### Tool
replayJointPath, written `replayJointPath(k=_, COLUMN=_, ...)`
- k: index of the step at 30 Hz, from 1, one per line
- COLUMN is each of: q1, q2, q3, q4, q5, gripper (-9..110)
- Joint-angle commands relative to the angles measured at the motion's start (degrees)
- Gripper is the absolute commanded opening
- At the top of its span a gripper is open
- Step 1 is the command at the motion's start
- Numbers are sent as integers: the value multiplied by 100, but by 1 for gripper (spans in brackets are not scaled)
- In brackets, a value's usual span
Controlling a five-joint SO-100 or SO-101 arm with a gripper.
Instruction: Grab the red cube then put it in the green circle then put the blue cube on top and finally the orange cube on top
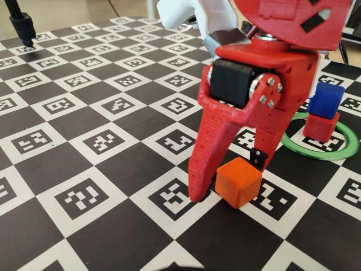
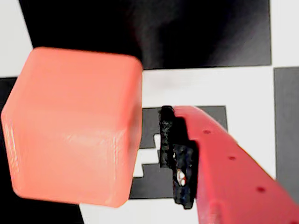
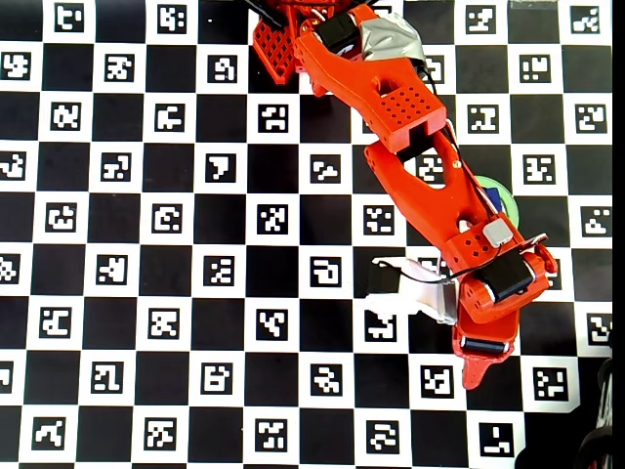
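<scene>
The orange cube (image 1: 238, 182) rests on the checkered board, filling the left of the wrist view (image 2: 74, 126). My red gripper (image 1: 228, 178) is open and straddles it, tips down at the board. The black-padded finger (image 2: 175, 154) stands a small gap off the cube's right face; the long finger (image 1: 198, 180) is close by its other side. Behind, at the right, the blue cube (image 1: 326, 100) sits on the red cube (image 1: 321, 127) inside the green circle (image 1: 316, 153). From overhead the arm (image 3: 430, 186) hides the orange and red cubes; only part of the blue cube and a sliver of the green circle (image 3: 504, 201) show.
The board (image 1: 84, 141) is a black-and-white checker mat printed with square markers. A black stand (image 1: 22, 25) rises at the far left corner. The stacked cubes and ring lie just right of the gripper.
</scene>
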Motion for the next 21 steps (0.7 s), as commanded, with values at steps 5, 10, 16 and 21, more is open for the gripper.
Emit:
replayJointPath(k=5, q1=-97, q2=272, q3=-545, q4=-70, q5=44, gripper=38)
replayJointPath(k=10, q1=-97, q2=255, q3=-545, q4=-70, q5=44, gripper=34)
replayJointPath(k=16, q1=-105, q2=237, q3=-545, q4=-70, q5=-158, gripper=23)
replayJointPath(k=21, q1=-105, q2=229, q3=-545, q4=-44, q5=-202, gripper=18)
